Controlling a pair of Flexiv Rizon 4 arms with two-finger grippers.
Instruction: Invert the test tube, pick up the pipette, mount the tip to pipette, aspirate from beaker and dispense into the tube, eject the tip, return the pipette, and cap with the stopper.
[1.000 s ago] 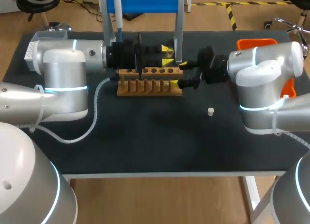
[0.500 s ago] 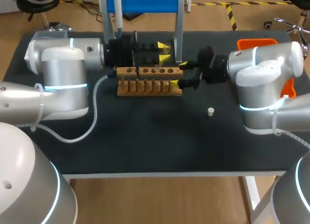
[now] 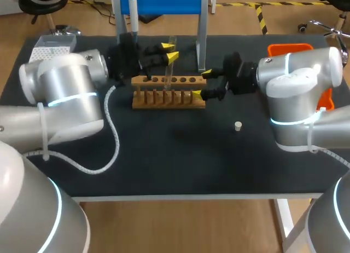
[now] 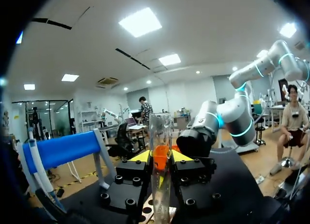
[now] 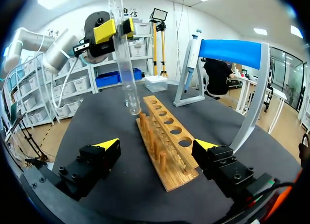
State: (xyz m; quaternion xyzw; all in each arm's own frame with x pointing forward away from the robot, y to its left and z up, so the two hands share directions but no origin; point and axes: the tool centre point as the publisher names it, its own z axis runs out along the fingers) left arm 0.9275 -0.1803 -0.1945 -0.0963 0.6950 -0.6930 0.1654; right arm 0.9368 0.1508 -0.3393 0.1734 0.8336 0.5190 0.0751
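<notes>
Tube [image 3: 167, 72] is hanging upright, gripped by the left end effector [image 3: 170, 51], rounded end down over the rack [image 3: 169, 98].

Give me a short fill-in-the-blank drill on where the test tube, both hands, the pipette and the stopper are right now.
1. The left hand is shut on the ____, which it holds above the wooden rack.
2. The right hand, at the rack's end, is ____.
3. The pipette hangs on the ____ stand.
4. The stopper lies on the table, nearer my ____ arm.
Missing words: test tube; open; blue; right.
</notes>
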